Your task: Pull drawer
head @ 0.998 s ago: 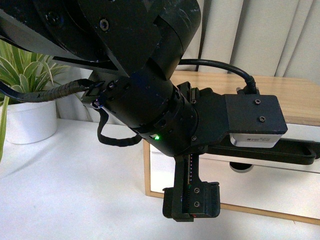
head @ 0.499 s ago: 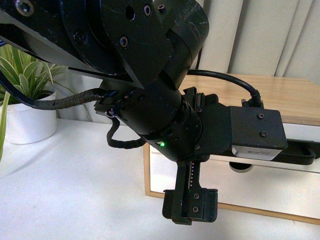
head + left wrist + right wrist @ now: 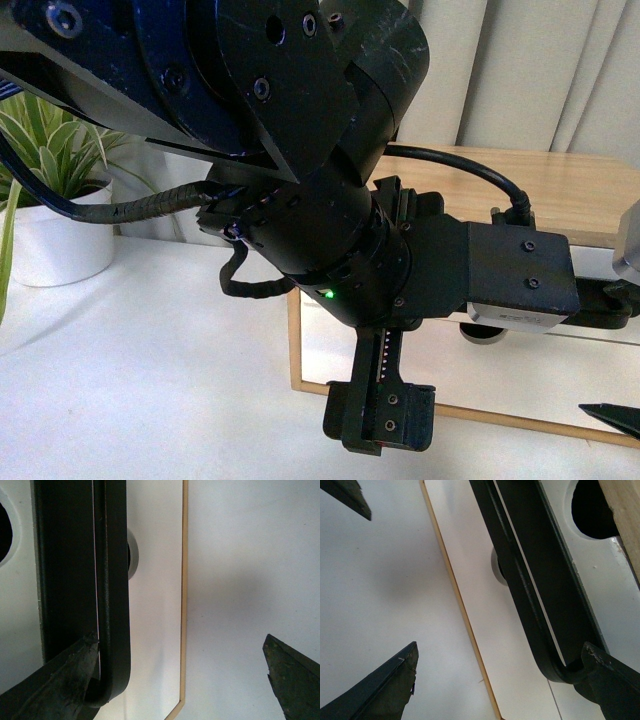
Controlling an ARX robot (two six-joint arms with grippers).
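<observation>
White drawer (image 3: 520,375): set in the wooden frame (image 3: 293,340), ahead, right of centre.
Black handle (image 3: 112,580): straddled near each end by a gripper.
Left gripper (image 3: 180,640): spread wide, nothing pinched.
Right gripper (image 3: 500,647): spread wide, nothing pinched.
Risk: handle could be missed if pulled unclosed; uneven pulling could skew the drawer.

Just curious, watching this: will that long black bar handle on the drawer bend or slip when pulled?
Likely stiff: the bar handle looks thick and keeps a clean bend at its end. Its smooth surface might let a grip slide. The drawer, set in a wood-edged cabinet, should slide rather than tip.
</observation>
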